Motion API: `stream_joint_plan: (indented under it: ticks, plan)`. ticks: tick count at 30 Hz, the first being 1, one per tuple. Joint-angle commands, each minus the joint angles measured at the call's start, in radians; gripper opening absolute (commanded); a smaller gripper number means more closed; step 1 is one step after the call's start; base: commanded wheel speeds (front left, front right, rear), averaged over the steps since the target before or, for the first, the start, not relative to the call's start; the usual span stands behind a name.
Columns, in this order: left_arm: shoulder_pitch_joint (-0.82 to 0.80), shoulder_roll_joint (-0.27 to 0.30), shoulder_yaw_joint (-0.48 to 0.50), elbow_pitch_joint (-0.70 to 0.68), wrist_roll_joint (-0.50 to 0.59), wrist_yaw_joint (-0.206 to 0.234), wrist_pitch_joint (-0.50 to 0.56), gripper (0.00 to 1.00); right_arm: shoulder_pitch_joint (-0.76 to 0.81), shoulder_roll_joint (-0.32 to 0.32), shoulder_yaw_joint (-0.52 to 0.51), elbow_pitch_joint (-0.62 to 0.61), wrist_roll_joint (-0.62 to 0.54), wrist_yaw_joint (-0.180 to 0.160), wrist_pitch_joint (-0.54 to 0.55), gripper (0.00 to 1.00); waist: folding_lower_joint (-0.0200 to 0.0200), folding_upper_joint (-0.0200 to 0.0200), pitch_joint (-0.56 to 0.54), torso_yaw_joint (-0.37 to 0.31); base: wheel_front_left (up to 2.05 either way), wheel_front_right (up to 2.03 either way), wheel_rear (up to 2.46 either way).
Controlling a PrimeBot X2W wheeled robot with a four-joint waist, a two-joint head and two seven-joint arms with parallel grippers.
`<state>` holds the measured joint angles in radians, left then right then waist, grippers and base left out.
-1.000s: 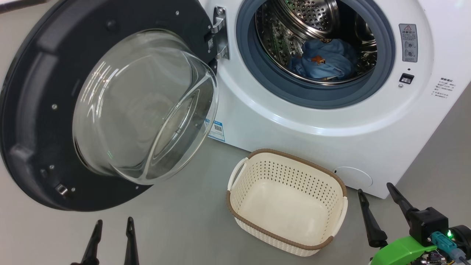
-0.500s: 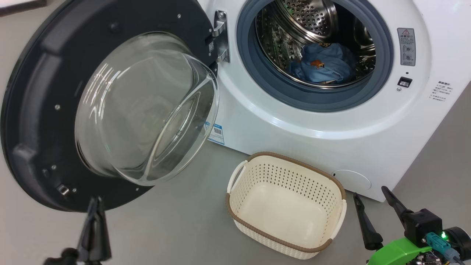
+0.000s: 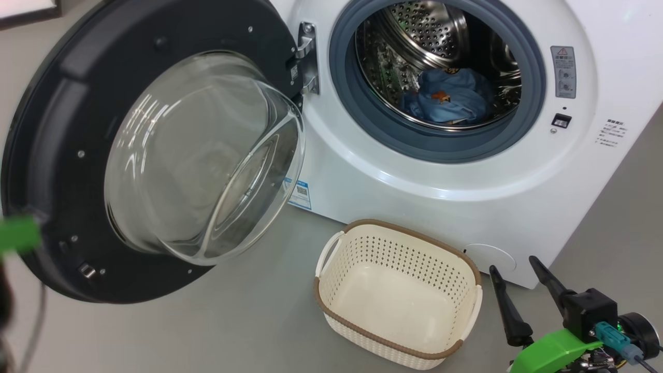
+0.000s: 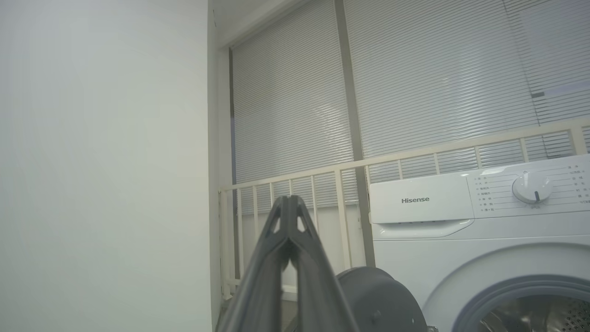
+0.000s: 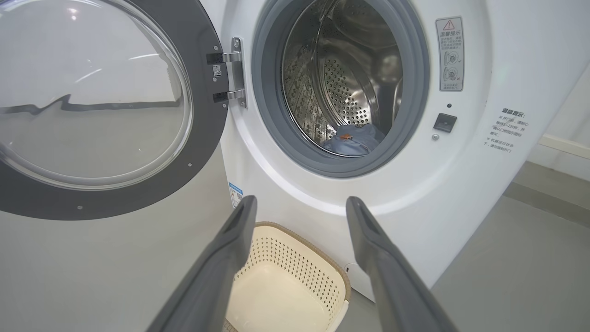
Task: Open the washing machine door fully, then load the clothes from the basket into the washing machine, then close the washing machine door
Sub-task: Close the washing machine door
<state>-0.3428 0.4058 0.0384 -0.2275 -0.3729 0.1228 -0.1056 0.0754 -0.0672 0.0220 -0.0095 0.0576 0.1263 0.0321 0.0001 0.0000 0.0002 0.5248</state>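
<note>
light blue clothes (image 3: pixel 448 98), cream perforated basket (image 3: pixel 331 264), white washing machine (image 3: pixel 414 197).

Glossy glass door (image 3: pixel 202 155), perforated steel drum (image 3: pixel 430 26), seemingly matt plastic basket (image 3: pixel 414 254).

door (image 3: pixel 57 129): left of frame, open, beside the washing machine (image 3: pixel 393 191)
clothes (image 3: pixel 450 98): upper middle, inside the washing machine
basket (image 3: pixel 399 254): lower middle, on the floor (image 3: pixel 248 321) before the washing machine

Grey floor (image 3: pixel 248 321), white wall (image 4: pixel 101 161), blinds (image 4: pixel 433 83), railing (image 4: pixel 341 168).
The floor is smooth and matte; the plain wall stands beside closed horizontal blinds, and a cream railing with upright bars runs across before them.
</note>
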Motion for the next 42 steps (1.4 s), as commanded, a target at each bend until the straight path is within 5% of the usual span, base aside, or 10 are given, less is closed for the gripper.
stream_joint_plan:
  ticks: [1,10,19,29,42]
  plan:
    - [-0.077,0.047,0.048,0.015,-0.031,-0.013,0.022,0.0,-0.033,-0.008,0.016,-0.024,0.012,0.004,-0.015,1.0,-0.0001,0.0,-0.005,-0.005,0.0,0.0,0.0]
    - [-0.448,0.085,0.108,0.574,-0.328,-0.132,0.236,0.0,0.052,0.014,-0.045,-0.025,0.05,0.004,-0.041,1.0,-0.0001,0.0,-0.034,-0.028,0.0,0.0,0.0]
    - [-0.541,0.108,0.2,0.922,-0.519,-0.141,0.447,0.0,0.078,0.017,-0.053,-0.033,0.127,0.004,-0.038,1.0,-0.0001,0.0,-0.032,-0.064,0.0,0.0,0.0]
    - [-0.52,0.107,0.289,1.113,-0.658,-0.145,0.582,0.0,0.072,0.017,-0.05,-0.029,0.146,0.004,-0.038,1.0,-0.0001,0.0,-0.028,-0.073,0.0,0.0,0.0]
    - [-0.507,0.105,0.304,1.182,-0.707,-0.155,0.669,0.0,0.069,0.017,-0.05,-0.027,0.16,0.004,-0.032,1.0,-0.0001,0.0,-0.02,-0.078,0.0,0.0,0.0]
